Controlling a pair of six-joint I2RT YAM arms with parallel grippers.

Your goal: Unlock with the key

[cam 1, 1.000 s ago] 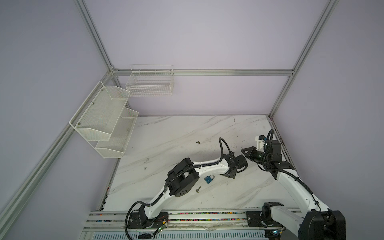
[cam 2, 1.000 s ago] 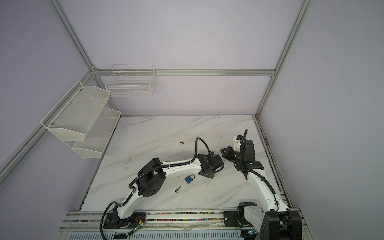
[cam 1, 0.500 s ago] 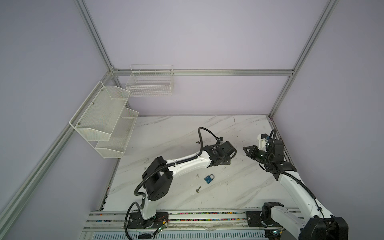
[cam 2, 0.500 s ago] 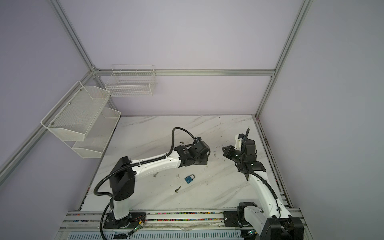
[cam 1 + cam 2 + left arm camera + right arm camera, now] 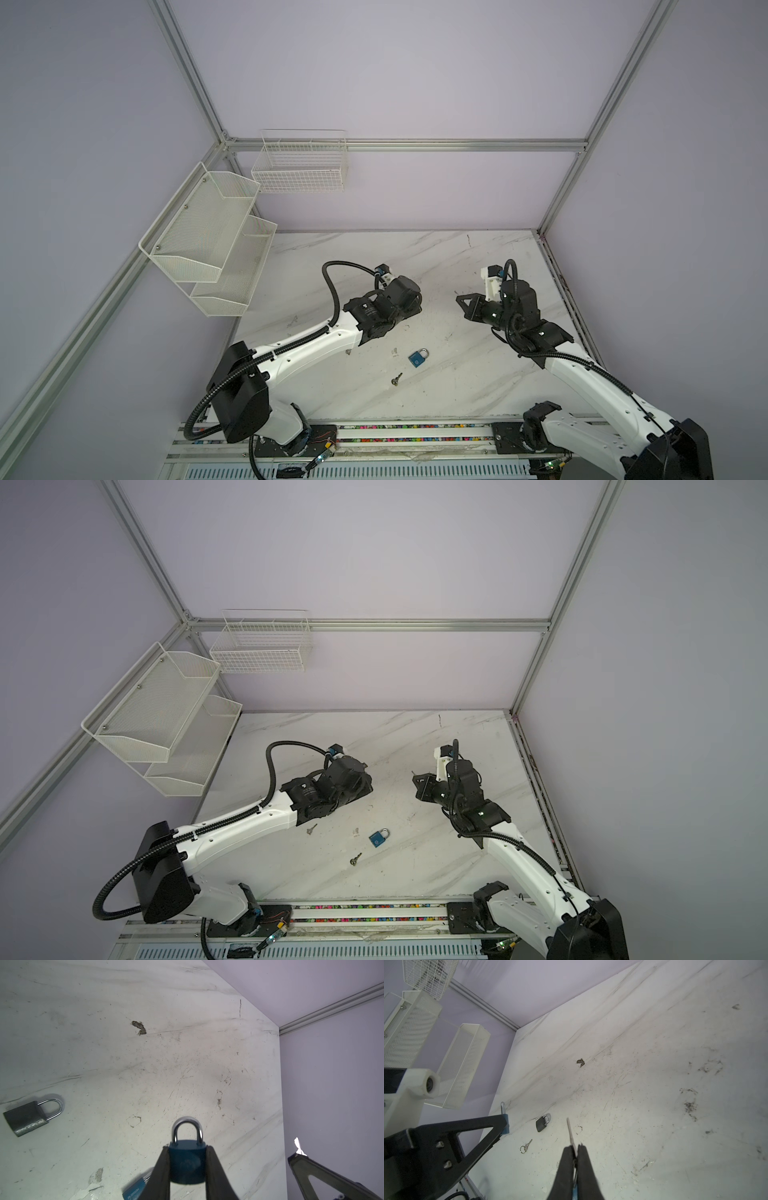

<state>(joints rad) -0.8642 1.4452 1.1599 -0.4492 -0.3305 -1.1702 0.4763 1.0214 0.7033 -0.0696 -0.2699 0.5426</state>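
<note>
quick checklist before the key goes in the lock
1. left gripper shut on the held blue padlock: ok
2. right gripper pinching the key, blade out past its tips: ok
3. keyhole turned towards the key: cannot tell, hidden
4. key lined up with the padlock: not ok, grippers stand apart in both top views
5. shackle outside the grip: ok
</note>
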